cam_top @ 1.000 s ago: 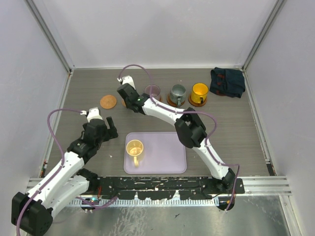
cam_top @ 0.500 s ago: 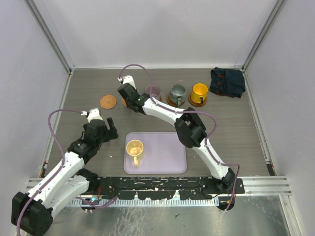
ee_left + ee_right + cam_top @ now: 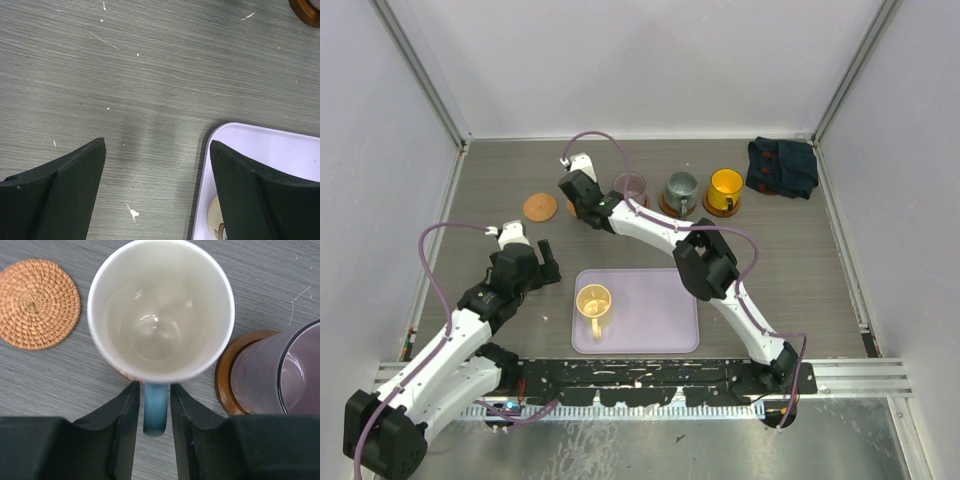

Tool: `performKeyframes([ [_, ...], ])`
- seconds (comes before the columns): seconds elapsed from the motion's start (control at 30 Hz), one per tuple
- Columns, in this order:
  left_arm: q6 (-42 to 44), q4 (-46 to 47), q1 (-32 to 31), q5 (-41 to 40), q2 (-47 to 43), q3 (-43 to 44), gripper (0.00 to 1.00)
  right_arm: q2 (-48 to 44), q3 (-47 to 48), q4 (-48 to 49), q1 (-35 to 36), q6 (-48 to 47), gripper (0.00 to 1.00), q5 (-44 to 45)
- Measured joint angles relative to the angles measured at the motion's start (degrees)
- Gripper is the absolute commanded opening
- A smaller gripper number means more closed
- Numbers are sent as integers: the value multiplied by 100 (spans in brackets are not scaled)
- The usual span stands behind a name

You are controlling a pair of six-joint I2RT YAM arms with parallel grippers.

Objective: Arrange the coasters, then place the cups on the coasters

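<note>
- White cup with the light blue handle (image 3: 160, 310) stands in the upper middle of the top view, hidden there under the right gripper (image 3: 155, 387). Only a sliver of coaster (image 3: 125, 375) shows under its lower left edge, so it may be sitting off-centre.
- Right gripper's fingers flank the blue handle very closely. I cannot tell whether they pinch it or have let go. A backward pull with a finger touching could drag or tip the cup.
- Purple cup (image 3: 270, 375) on its own coaster stands just to the right. A sideways swing of the wrist could knock it or shift its coaster.
- Woven coaster (image 3: 37, 302) lies bare at the upper left, and a careless retreat could push it out of line.
- Cream-yellow cup (image 3: 593, 301) sits in the lavender tray (image 3: 660, 320) at lower centre, probably bound for that bare coaster.
- Left gripper (image 3: 157, 150) hangs wide open and empty beside the tray's upper left corner. A low descent could catch the rim and jolt the cup.
</note>
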Motion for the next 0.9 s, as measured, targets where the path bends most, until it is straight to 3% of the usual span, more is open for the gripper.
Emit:
performKeyframes([
  [0.3,0,0,0,2,0,-2,86,0,59,214,0,33,53,-7],
  [0.9,-11,0,0,7,0,-2,86,-118,-723,365,66,378,54,-122],
])
